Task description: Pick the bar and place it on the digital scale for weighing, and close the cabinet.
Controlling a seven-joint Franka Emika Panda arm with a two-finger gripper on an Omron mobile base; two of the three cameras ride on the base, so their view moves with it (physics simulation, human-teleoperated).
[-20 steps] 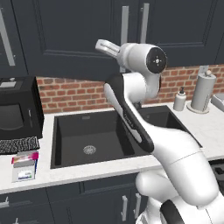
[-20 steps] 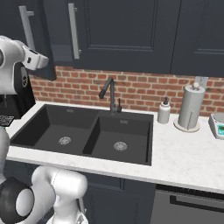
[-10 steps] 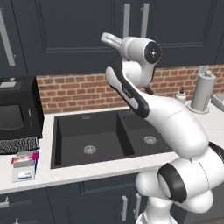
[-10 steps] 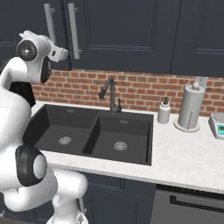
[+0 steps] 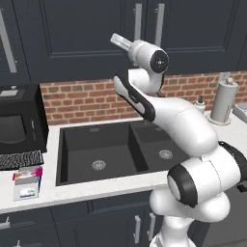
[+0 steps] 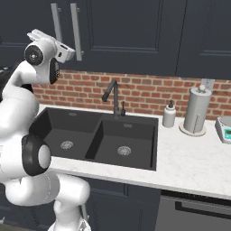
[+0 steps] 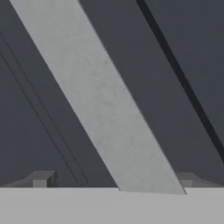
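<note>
— Up at the cabinet (image 6: pixel 135 31), what has changed?
— My arm has swung nearer its doors; my claw (image 7: pixel 113 183) is spread wide, a silver handle (image 7: pixel 100 100) slanting between its tips (image 7: pixel 41 179).
— Containers?
— The double sink (image 6: pixel 103 140) looks bare. On the bench (image 6: pixel 194 158), the scale (image 6: pixel 224 129) sits far right, by the towel roll (image 6: pixel 197 110).
— Any writing?
— The carton (image 5: pixel 26 182) label is too blurred to read.
</note>
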